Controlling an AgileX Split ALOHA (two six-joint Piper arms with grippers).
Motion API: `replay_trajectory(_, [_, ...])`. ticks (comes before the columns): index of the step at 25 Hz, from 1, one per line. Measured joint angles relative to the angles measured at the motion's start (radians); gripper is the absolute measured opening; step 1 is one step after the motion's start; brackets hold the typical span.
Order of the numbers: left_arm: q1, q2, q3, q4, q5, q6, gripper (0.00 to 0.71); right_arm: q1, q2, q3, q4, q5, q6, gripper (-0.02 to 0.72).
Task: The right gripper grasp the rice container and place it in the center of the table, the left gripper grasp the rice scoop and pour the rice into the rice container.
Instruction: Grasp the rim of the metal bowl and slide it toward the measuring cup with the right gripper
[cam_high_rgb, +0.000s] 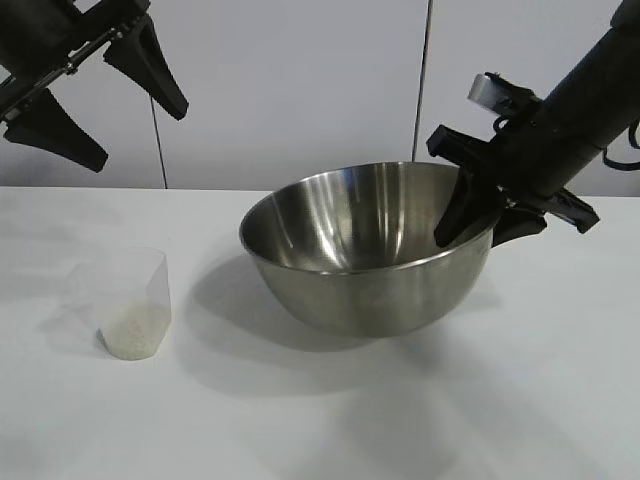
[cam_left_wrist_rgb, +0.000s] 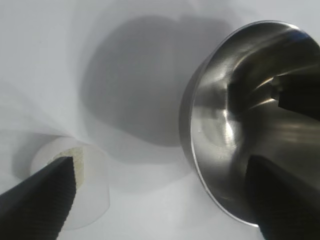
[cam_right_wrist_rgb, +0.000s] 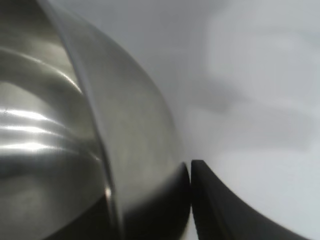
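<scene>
Right gripper (cam_high_rgb: 478, 232) clamps rice container (cam_high_rgb: 365, 250) rim; left gripper (cam_high_rgb: 100, 100) raised, spread

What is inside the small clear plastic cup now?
The rice scoop holds a low layer of white rice at its bottom; the rest of it is empty. Nothing covers the rice, since the cup is open and see-through.

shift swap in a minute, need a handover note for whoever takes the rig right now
Right gripper: shut on the rim of the rice container, one finger inside, one outside; the bowl is tilted, its gripped side raised.
Left gripper: open, empty, hanging high above the table's left side.
Rice scoop: upright on the table left of the bowl, the rice lying in its bottom, untouched.
Done: bowl grasped, roughly mid-table.
Left: set the bowl down flat and release; left gripper takes the scoop and pours the rice into the bowl.
</scene>
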Motion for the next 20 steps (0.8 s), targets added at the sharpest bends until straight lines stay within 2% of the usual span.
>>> replay_trajectory(10, [0.0,0.0,0.0,0.0,-0.008,0.0,0.657,0.069,0.091,0.0,0.071,-0.06,-0.001,0.206])
replay_trajectory(16, [0.0,0.0,0.0,0.0,-0.01,0.0,0.657,0.069,0.099,-0.001,0.079,-0.068,-0.001,0.202])
replay_trajectory(17, [0.0,0.0,0.0,0.0,-0.01,0.0,0.657,0.069,0.099,-0.001,0.078,-0.067,-0.001,0.226])
replay_trajectory(18, [0.0,0.0,0.0,0.0,-0.01,0.0,0.657,0.069,0.099,-0.001,0.075,-0.061,-0.001,0.297])
replay_trajectory(20, [0.0,0.0,0.0,0.0,-0.01,0.0,0.657,0.069,0.099,-0.013,0.064,-0.041,-0.001,0.491])
